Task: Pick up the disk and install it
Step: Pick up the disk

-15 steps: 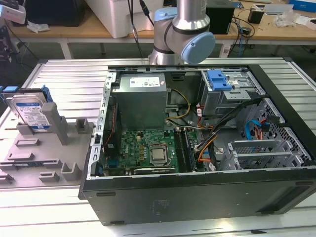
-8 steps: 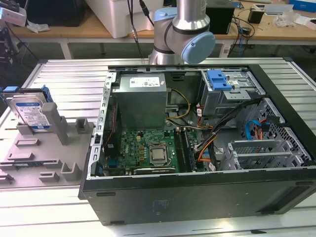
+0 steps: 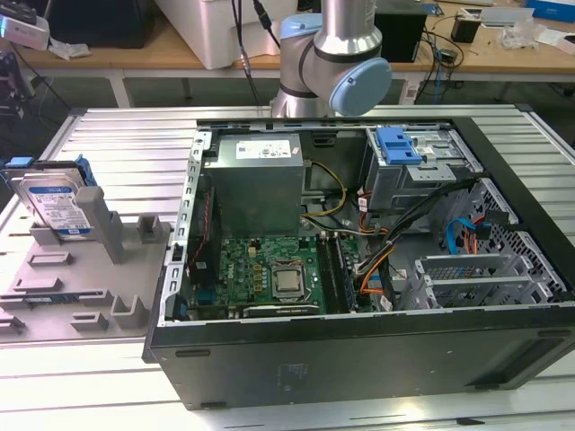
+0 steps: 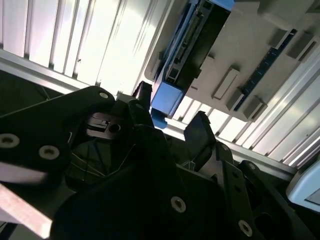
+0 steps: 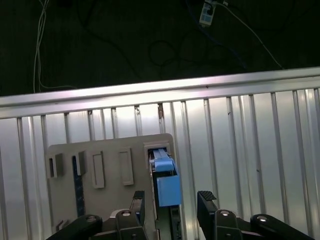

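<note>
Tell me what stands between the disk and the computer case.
In the exterior view, the grey posts of the holder stand between the disk and the computer case.

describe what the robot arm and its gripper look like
The arm is a silver metal tube with rounded grey joints closed by pale blue caps. The gripper is black, angular linkwork studded with silver screw heads, ending in two slim black fingers with slanted tips.

Gripper (image 5: pixel 172 196) jaws part open; arm (image 3: pixel 334 54) silver link upright above blue-capped joint.
</note>
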